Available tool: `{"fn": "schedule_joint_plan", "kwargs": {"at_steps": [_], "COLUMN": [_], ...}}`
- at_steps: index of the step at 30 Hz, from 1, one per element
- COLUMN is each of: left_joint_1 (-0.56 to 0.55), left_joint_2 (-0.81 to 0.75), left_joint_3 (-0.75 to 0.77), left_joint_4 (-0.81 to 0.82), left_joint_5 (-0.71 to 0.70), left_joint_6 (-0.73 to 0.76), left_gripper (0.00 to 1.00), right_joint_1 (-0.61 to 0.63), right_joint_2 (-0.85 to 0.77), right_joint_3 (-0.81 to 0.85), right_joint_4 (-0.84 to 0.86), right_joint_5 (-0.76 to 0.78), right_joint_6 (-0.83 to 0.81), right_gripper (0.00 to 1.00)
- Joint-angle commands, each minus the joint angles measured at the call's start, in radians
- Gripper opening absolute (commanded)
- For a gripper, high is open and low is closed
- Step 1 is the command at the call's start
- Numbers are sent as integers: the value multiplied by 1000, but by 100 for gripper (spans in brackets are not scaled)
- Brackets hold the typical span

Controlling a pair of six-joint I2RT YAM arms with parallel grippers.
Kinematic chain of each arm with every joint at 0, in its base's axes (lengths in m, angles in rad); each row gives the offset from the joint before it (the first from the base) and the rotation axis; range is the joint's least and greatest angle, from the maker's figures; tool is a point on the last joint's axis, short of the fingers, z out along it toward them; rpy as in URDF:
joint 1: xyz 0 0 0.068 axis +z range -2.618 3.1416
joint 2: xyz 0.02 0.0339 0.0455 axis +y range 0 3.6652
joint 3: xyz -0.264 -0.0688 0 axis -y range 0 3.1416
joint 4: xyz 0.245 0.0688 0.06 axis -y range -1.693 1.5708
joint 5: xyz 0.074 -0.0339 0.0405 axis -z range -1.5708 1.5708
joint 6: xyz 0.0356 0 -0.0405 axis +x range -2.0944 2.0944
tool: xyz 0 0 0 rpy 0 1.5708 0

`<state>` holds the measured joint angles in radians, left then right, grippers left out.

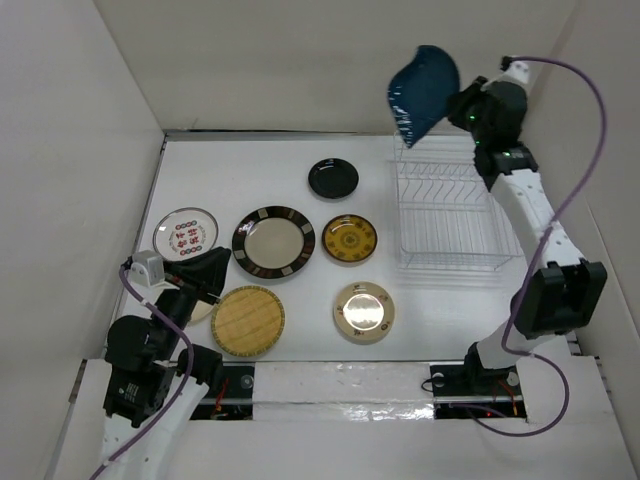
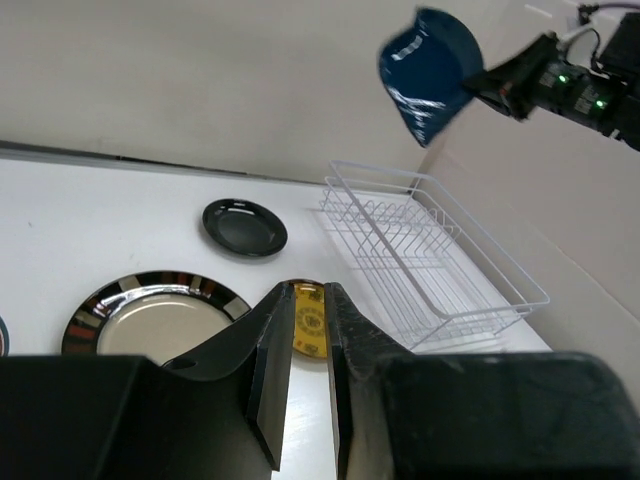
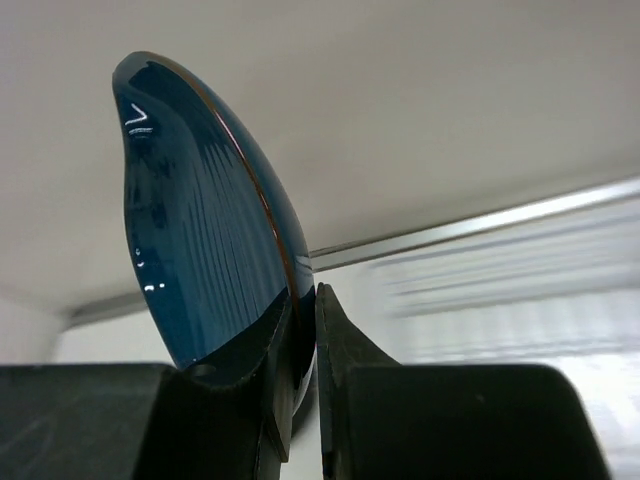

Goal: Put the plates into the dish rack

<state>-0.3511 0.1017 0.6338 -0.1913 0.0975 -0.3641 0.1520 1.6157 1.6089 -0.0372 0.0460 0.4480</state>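
- The right gripper is clamped on the rim of the teal-blue plate. It holds the plate on edge in the upper right of the top view, above the far end of the dish rack.
- In the right wrist view, the gripper pinches only the plate's lower edge, and the rest stands free above the fingers.
- The left gripper, at lower left in the top view, has its fingers narrowly apart with nothing between them.
- No plate stands in the rack yet.
- Six plates lie flat on the table left of the rack:
  - black plate
  - striped-rim plate
  - yellow-patterned plate
  - cream plate
  - tan woven-look plate
  - red-marked plate
- The teal plate looks glazed and rigid, so it is probably slick, fairly heavy for a rim pinch, and liable to chip against the wire.
- Held at one edge, it could pivot in the jaws. A firm pinch on the rim, kept well clear of the edge that enters the prongs, seems the sound hold.
- It likely needs lowering gently and upright into a slot.
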Motion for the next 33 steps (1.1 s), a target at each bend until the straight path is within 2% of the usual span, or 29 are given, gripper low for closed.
{"fn": "schedule_joint_plan", "kwargs": {"at_steps": [1, 4, 10, 13, 22, 33], "left_joint_1": [-5, -15, -35, -35, -35, -35], "left_joint_2": [-37, -57, -89, -97, -99, -99], "left_joint_3": [1, 0, 0, 0, -6, -6], "left_joint_4": [44, 39, 41, 39, 46, 43], "left_joint_5": [10, -1, -10, -12, -8, -13], "left_joint_6": [11, 4, 4, 2, 1, -3], "left_gripper": [16, 16, 16, 16, 17, 19], "right_joint_1": [-95, -179, -209, -229, -227, -173], "right_joint_2": [-146, -194, -194, -160, -2, 138], "right_joint_3": [-21, -40, -63, -60, -60, -17], "right_joint_4": [-39, -70, -70, -52, 80, 132], "right_joint_5": [132, 265, 570, 636, 724, 735], "right_joint_6": [-123, -199, -382, -436, -702, -816], "right_gripper": [0, 0, 0, 0, 0, 0]}}
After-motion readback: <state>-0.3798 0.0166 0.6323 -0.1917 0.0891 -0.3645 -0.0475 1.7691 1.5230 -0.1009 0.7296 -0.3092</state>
